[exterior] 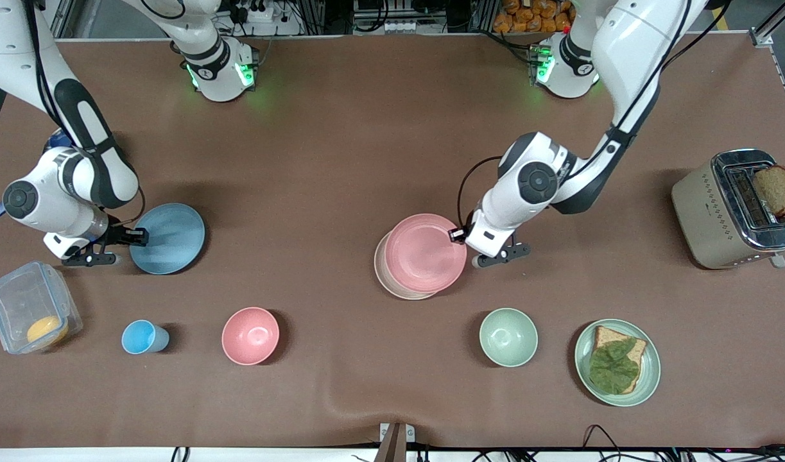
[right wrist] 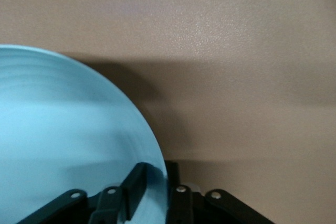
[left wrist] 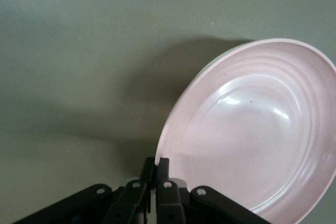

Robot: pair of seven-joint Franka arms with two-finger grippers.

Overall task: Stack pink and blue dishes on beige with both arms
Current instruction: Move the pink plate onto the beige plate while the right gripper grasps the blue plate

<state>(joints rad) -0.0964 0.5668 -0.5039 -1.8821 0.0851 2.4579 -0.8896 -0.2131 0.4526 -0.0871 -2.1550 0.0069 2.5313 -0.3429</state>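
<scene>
The pink plate [exterior: 425, 252] sits over the beige plate [exterior: 386, 277], shifted toward the left arm's end, so only a crescent of beige shows. My left gripper [exterior: 459, 235] is shut on the pink plate's [left wrist: 252, 129] rim; its fingertips [left wrist: 164, 165] pinch the edge. I cannot tell whether the pink plate rests on the beige one. The blue plate [exterior: 169, 239] is near the right arm's end of the table. My right gripper [exterior: 139, 237] is closing on the blue plate's [right wrist: 63, 129] rim, with one finger [right wrist: 137, 181] over its inner face.
Nearer the camera stand a clear box [exterior: 33, 314] with an orange item, a small blue cup [exterior: 142, 337], a pink bowl [exterior: 250, 335], a green bowl [exterior: 508, 337] and a green plate [exterior: 649, 369] with bread and lettuce. A toaster [exterior: 707, 218] holds bread.
</scene>
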